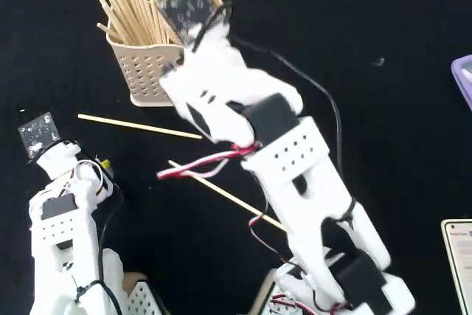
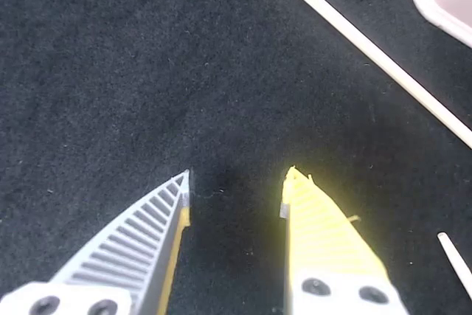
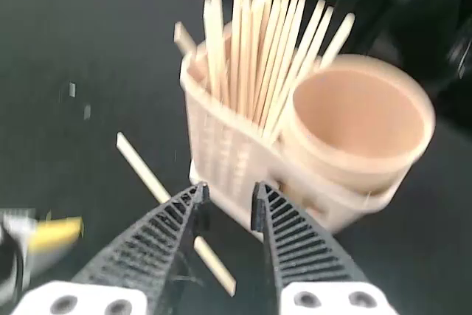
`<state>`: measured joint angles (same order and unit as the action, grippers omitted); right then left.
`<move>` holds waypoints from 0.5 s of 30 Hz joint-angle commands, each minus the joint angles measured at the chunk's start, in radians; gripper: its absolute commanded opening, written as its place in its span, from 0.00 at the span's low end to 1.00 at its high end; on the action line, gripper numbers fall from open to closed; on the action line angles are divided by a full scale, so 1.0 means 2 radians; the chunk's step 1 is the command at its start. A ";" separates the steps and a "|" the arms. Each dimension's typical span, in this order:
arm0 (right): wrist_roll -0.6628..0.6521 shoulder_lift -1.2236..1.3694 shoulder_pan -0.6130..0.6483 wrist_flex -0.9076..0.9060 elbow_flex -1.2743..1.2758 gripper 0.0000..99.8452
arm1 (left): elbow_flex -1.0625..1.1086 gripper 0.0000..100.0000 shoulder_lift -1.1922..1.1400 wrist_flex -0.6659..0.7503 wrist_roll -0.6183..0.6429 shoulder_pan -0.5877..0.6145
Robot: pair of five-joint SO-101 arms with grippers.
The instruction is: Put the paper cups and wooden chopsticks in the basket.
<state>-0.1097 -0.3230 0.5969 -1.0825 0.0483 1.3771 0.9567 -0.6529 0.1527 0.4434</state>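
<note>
A black worktop carries everything. Well off the basket, on the arms' side, the left claw hangs open and empty. One loose chopstick lies just beside the basket, and a second chopstick lies farther from it. The basket holds bundled chopsticks and a paper cup. The right claw, close by the basket, is slightly parted and grips nothing.

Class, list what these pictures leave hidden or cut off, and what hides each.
High view: the tan paper cup in the beige slotted basket is mostly behind the right arm.
High view: one loose wooden chopstick runs under that arm.
High view: a purple object is cut off by the right edge.
</note>
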 commanded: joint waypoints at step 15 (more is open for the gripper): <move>-0.137 0.105 0.000 0.203 0.274 0.19 | -0.006 0.21 0.008 0.009 0.002 -0.003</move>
<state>-0.3399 -0.1880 0.5969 -0.7633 0.6176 1.3771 0.9567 -0.6529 0.1527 0.4434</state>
